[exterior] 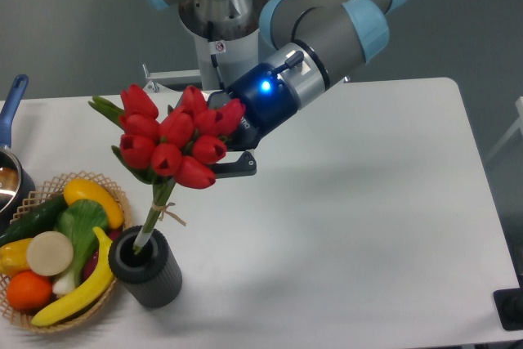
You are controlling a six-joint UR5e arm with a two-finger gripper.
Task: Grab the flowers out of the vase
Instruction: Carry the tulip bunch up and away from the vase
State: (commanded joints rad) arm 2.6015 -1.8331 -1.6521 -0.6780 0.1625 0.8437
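The flowers [173, 141], a bunch of red tulip buds on thin tied green stems, lean up and to the right out of the vase [148, 268]. Only the stem ends still dip into the vase mouth. The vase is a short dark ribbed cylinder standing at the table's front left. My gripper [214, 146] is shut on the flowers at the right side of the bud cluster, its fingers mostly hidden behind the blooms. One black finger [236, 167] shows below the buds.
A wicker basket [39, 199] holding plastic fruit and vegetables touches the vase's left side. A pot with a blue handle [11, 105] sits at the far left edge. The arm's base [216, 18] stands behind the table.
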